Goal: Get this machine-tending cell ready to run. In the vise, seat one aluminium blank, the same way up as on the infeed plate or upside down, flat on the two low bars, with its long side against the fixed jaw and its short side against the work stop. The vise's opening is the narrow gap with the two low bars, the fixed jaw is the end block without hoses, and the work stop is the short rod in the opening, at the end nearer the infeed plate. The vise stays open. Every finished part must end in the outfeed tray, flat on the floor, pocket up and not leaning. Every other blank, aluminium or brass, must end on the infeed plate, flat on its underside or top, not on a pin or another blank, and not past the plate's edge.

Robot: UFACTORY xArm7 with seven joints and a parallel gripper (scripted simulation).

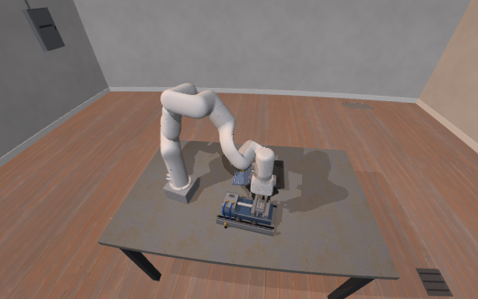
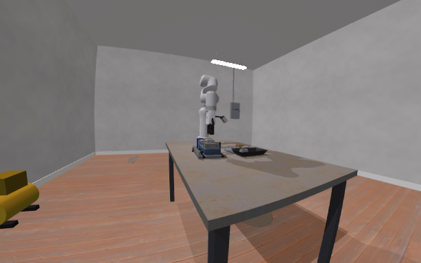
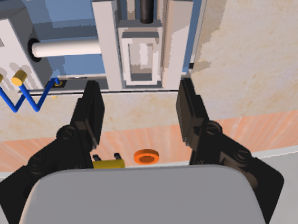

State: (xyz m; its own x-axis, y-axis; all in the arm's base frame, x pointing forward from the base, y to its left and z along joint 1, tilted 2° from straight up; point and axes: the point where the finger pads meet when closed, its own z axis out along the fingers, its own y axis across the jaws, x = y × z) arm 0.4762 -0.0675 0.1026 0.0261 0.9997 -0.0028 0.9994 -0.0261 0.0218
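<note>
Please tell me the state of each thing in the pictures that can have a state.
hand: open, holding nothing, above the vise
vise: open
part in the vise opening: lying between the jaws, pocket up
outfeed tray: something inside, too small to identify
</note>
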